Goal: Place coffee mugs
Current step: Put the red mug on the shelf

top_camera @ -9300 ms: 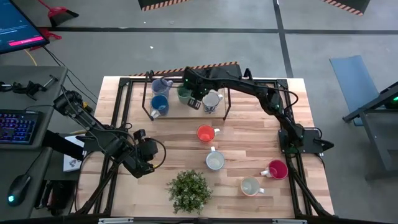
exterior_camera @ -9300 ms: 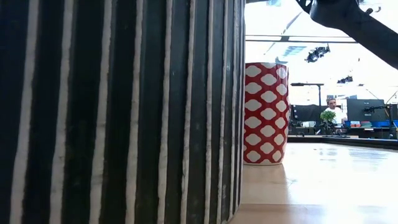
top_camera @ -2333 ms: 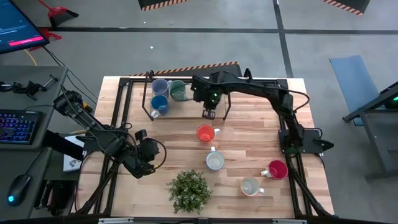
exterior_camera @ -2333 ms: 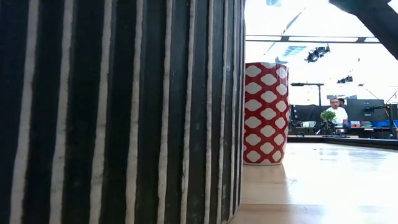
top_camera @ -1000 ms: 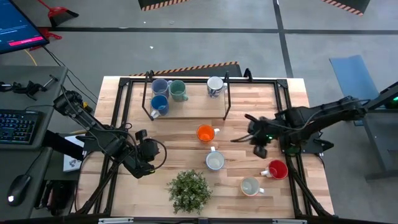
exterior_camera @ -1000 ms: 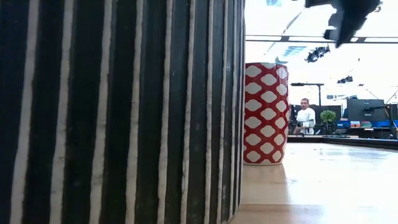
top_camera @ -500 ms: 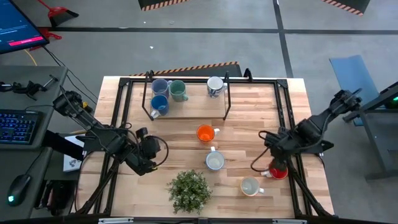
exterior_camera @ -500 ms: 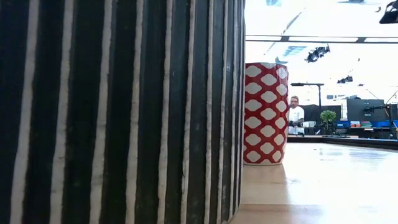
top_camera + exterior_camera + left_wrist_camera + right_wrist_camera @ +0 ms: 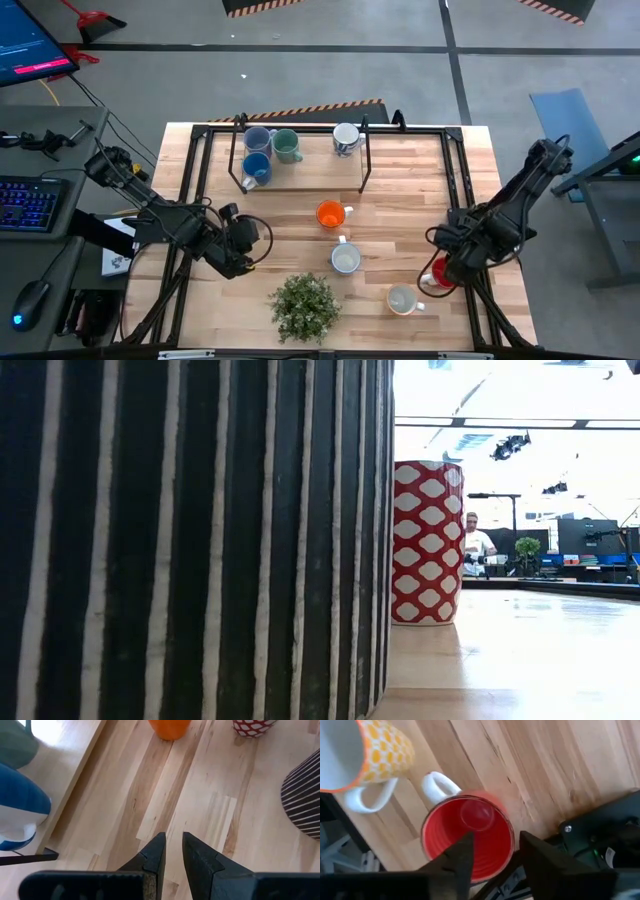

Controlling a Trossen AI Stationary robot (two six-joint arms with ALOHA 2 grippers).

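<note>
Four mugs stand on the raised shelf [image 9: 300, 186] at the desk's far edge. Four remain: orange mug [image 9: 329, 214], white mug [image 9: 345, 260], cream mug [image 9: 402, 299], red mug [image 9: 437, 274]. Right gripper [image 9: 492, 851], fingers spread and empty, straddles the red mug's rim near the right edge. Left gripper [image 9: 171, 851], fingers nearly together, holds nothing.

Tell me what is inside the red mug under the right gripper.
The red mug looks empty: only its glossy red inner wall and bottom show. The open right gripper hangs above it, its fingers covering part of the rim.

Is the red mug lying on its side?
No, the red mug stands upright on the table, its open mouth facing up at the right end effector above it.
</note>
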